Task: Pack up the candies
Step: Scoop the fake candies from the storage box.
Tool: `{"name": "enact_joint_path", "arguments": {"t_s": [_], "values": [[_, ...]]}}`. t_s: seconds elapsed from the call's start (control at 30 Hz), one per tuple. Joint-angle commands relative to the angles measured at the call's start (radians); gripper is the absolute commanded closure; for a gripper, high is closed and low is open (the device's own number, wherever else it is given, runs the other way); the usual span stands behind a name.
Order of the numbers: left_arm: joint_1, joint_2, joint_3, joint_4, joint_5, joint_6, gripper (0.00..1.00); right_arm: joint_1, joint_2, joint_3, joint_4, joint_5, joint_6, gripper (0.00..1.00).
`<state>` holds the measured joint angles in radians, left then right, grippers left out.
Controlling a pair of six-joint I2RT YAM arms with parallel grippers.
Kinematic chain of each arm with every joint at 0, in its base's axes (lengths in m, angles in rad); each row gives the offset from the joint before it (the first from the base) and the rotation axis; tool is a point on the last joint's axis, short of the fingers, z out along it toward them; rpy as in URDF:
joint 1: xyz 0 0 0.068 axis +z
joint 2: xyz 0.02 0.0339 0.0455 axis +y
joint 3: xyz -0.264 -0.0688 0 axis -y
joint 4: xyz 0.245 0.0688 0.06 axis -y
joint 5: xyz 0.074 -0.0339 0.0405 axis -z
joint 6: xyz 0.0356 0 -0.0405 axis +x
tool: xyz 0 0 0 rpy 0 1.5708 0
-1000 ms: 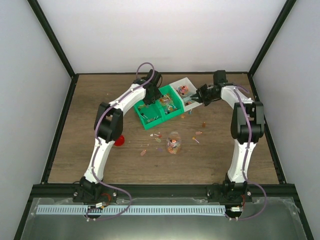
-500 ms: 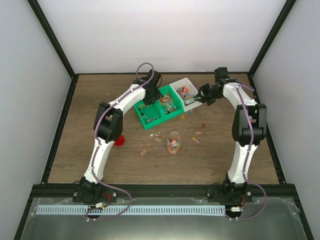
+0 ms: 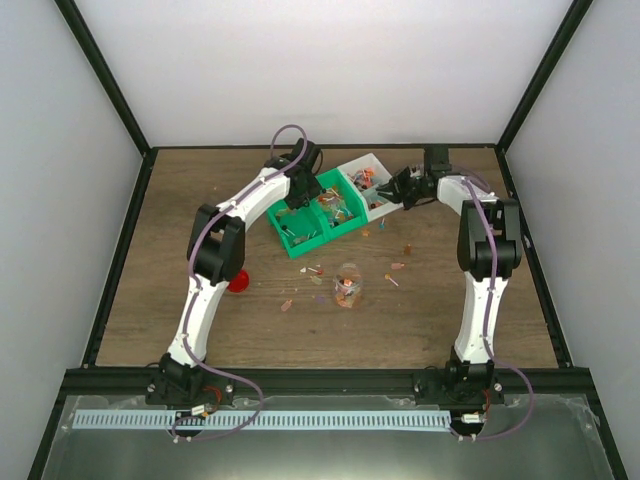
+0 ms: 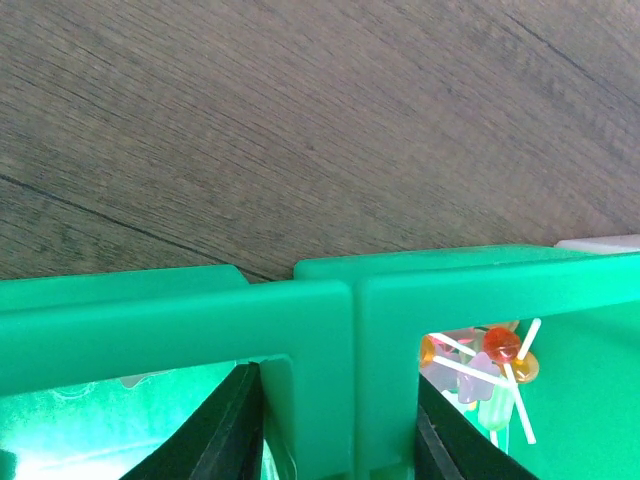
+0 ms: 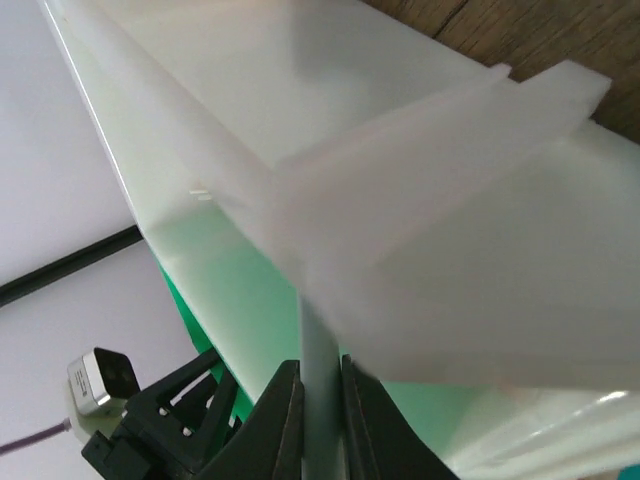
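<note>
The left gripper [image 4: 340, 425] was clamped across the rim of the green bin [image 4: 150, 320] where two compartments met. The right gripper [image 5: 322, 420], jaws nearly together, pinched a thin wall of the white bin [image 5: 420, 140]. The candies [image 4: 492, 362] lay in the bins (others were strewn on the table [image 3: 180, 260] around a small clear jar [image 3: 347, 283]).

A green bin [image 3: 312, 224] with two compartments lies on the wooden table [image 3: 180, 230], with candies [image 3: 340, 208] showing in its right compartment. The left gripper [image 3: 297, 204] sits at the middle of the green bin's far rim. A white bin [image 3: 370, 180], set at an angle, lies against the green bin's right end, and the right gripper [image 3: 387, 196] is at its outer edge. Nearer the arms than the green bin stands a clear jar [image 3: 347, 284] holding sweets, with more candies scattered around it. A red lid [image 3: 238, 281] lies to the near left of the green bin, beside the left arm [image 3: 215, 250].
</note>
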<state>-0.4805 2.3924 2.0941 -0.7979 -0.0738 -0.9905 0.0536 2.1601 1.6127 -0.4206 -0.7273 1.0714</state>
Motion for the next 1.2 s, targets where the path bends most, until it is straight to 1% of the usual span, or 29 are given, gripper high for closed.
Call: {"name": "enact_joint_path", "arguments": {"t_s": [0.0,0.1,0.33,0.4,0.57,0.67,0.73,0.83,1.0,1.17], "values": [[0.011,0.136,-0.072,-0.044,0.131,-0.007,0.96,-0.003,0.065,-0.147,0.200,0.015,0.022,0.99],[0.011,0.140,-0.069,-0.042,0.140,-0.010,0.96,-0.004,0.080,-0.187,0.286,-0.036,0.022,0.99],[0.014,0.150,-0.069,-0.012,0.180,-0.044,0.96,-0.013,0.099,-0.294,0.627,-0.189,0.095,0.99],[0.017,0.150,-0.070,-0.011,0.188,-0.058,0.96,-0.019,0.083,-0.337,0.733,-0.218,0.116,0.99],[0.026,0.146,-0.072,-0.008,0.193,-0.083,0.96,-0.041,0.020,-0.437,0.928,-0.263,0.188,0.99],[0.031,0.147,-0.074,-0.019,0.181,-0.105,0.96,-0.052,-0.008,-0.502,1.082,-0.291,0.258,0.99],[0.031,0.143,-0.087,-0.010,0.177,-0.117,0.96,-0.055,-0.019,-0.533,1.152,-0.309,0.294,0.99],[0.032,0.134,-0.112,0.013,0.186,-0.134,0.96,-0.057,-0.038,-0.559,1.191,-0.323,0.310,0.99],[0.034,0.133,-0.113,0.028,0.190,-0.145,0.96,-0.058,-0.074,-0.590,1.175,-0.328,0.279,0.99],[0.037,0.125,-0.114,0.029,0.191,-0.145,0.96,-0.071,-0.099,-0.631,1.271,-0.335,0.321,0.99]]}}
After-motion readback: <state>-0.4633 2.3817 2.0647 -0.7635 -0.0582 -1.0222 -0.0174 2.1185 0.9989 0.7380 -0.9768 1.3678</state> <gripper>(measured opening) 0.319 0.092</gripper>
